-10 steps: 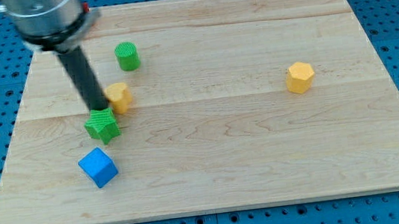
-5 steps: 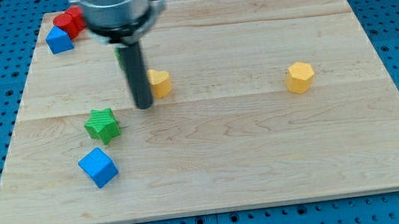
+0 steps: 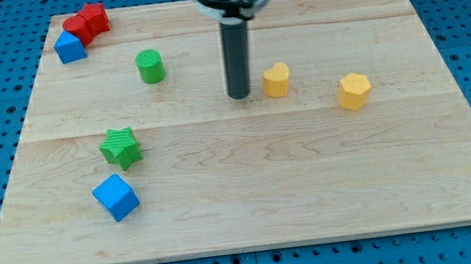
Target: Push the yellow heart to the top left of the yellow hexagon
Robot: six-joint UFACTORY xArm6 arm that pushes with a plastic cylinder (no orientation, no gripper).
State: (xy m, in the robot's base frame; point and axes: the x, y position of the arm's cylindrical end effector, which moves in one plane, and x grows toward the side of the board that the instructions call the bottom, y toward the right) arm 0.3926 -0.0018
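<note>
The yellow heart (image 3: 276, 80) lies on the wooden board (image 3: 251, 192), right of centre in the upper half. The yellow hexagon (image 3: 354, 91) lies to its right and slightly lower, with a gap between them. My tip (image 3: 239, 96) stands on the board just left of the yellow heart, close to it or touching its left side. The dark rod rises from the tip to the arm's grey body at the view's top.
A green cylinder (image 3: 150, 66) stands at upper left. A green star (image 3: 120, 148) and a blue cube (image 3: 116, 196) lie at lower left. Two red blocks (image 3: 86, 23) and a blue block (image 3: 69, 47) cluster at the top left corner.
My tip has swept right across the board, pushing the yellow heart from beside the green star to near the yellow hexagon. The other blocks have stayed put.
</note>
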